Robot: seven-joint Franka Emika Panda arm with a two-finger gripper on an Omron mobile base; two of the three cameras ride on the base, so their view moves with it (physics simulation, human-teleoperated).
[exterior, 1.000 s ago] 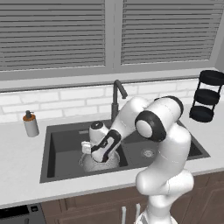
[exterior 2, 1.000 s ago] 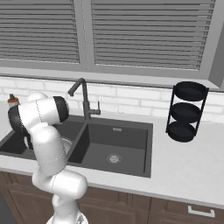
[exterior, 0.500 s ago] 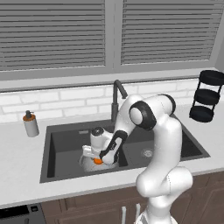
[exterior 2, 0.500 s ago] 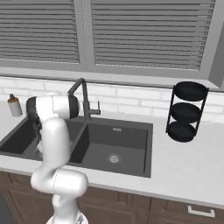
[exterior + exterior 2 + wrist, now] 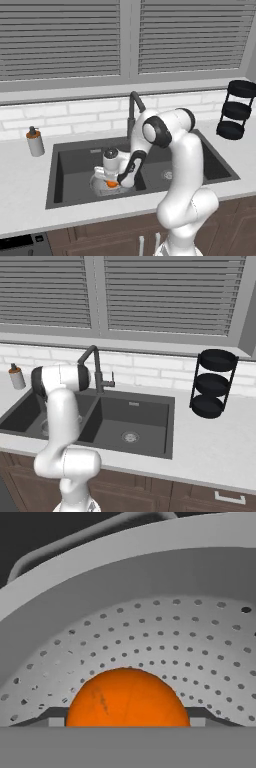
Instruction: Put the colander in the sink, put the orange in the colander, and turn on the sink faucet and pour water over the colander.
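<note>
One orange (image 5: pixel 128 698) between jaws (clamped), inside colander (image 5: pixel 150 637) sitting mouth-up in sink (image 5: pixel 75 155).

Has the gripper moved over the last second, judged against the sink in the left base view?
Yes. The gripper has sunk into the colander in the sink's left basin, carrying the orange.

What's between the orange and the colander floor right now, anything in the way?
Nothing visible. In the hand view the orange sits between the jaws, already inside the colander, whose perforated wall curves behind it. In the left base view the gripper is down in the sink over the colander.
</note>
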